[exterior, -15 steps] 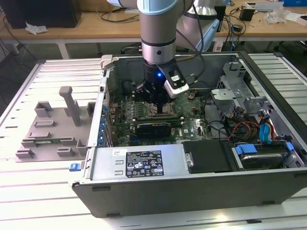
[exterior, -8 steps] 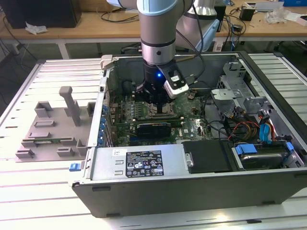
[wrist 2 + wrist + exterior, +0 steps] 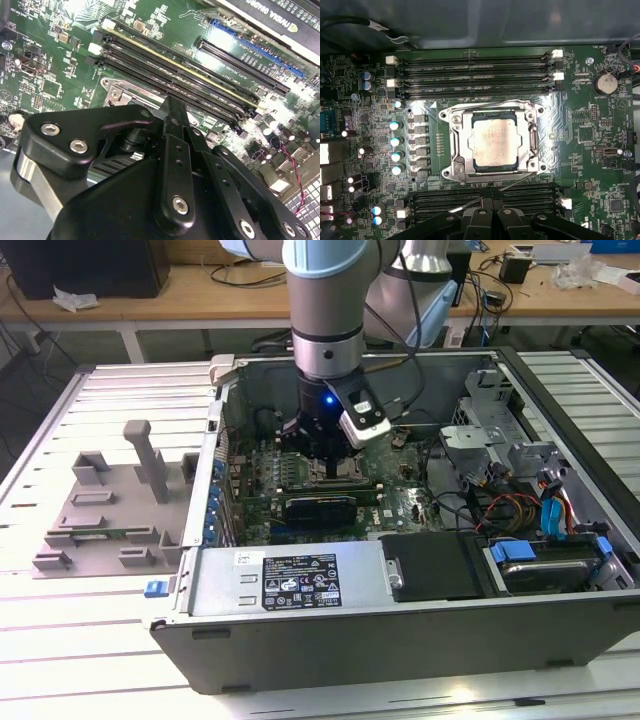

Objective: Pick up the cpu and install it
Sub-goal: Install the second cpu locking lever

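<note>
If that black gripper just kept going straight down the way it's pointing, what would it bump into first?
Most likely the black memory slots beside the metal-framed cpu socket on the green motherboard. The gripper hangs right over that spot, though how much gap remains is hard to judge.

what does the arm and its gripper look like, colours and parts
The arm is a round silver-grey tube with a light blue cap at its joint and a black band lower down. A small blue light glows at the wrist, beside a white and black box mounted at an angle. The gripper is matte black: in the second wrist view its flat linkage bars are pinned with shiny silver screws. Black cables trail behind the arm.
</note>
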